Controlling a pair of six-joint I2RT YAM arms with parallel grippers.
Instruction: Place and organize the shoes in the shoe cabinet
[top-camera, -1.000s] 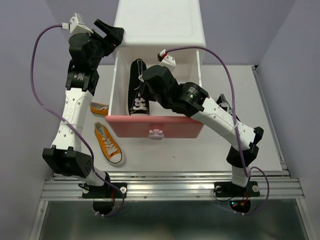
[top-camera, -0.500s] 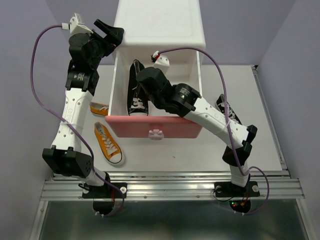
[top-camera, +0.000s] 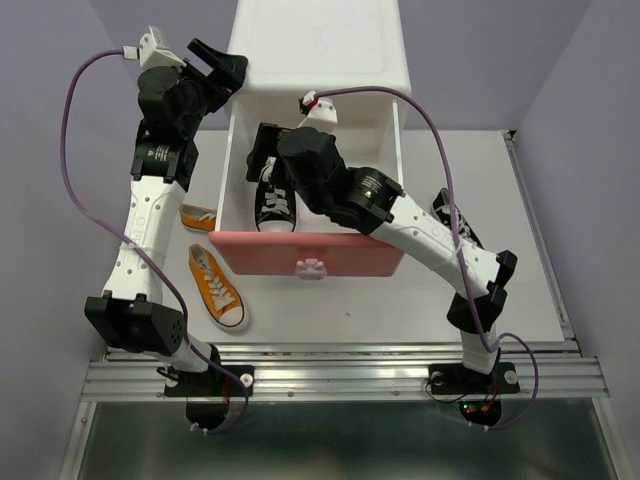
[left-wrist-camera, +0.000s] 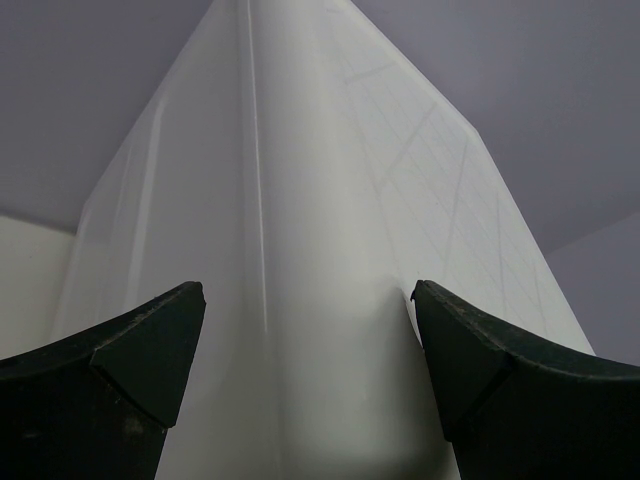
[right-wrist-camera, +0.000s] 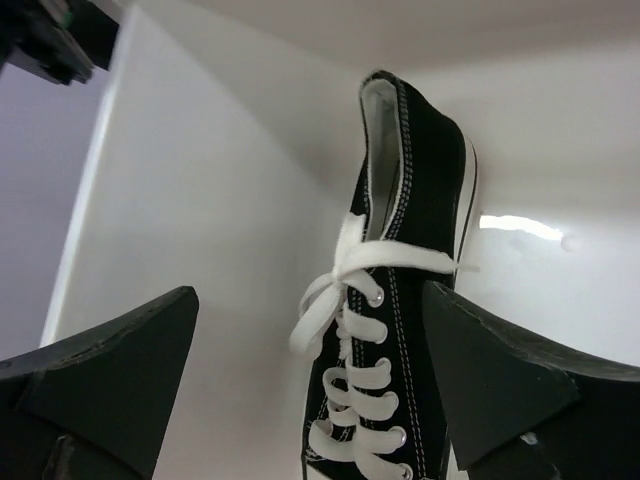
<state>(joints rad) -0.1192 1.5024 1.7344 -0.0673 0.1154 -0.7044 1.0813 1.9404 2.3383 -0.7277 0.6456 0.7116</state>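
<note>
Right pincer (right-wrist-camera: 308, 300) fingers apart, nothing held, over the black shoe (right-wrist-camera: 415, 200) in the open drawer (top-camera: 310, 255). The right wrist view shows the laces and the heel toward the drawer's back wall. Overhead shows the shoe in the drawer's left half, toe toward the pink front. Left pincer (left-wrist-camera: 305, 290) apart, straddling a corner of the cabinet (left-wrist-camera: 300, 200); can't tell contact. Only overhead shows the two orange shoes (top-camera: 215, 285) on the bench (top-camera: 400, 300) left of the drawer and the second black shoe (top-camera: 452, 215) right of it.
</note>
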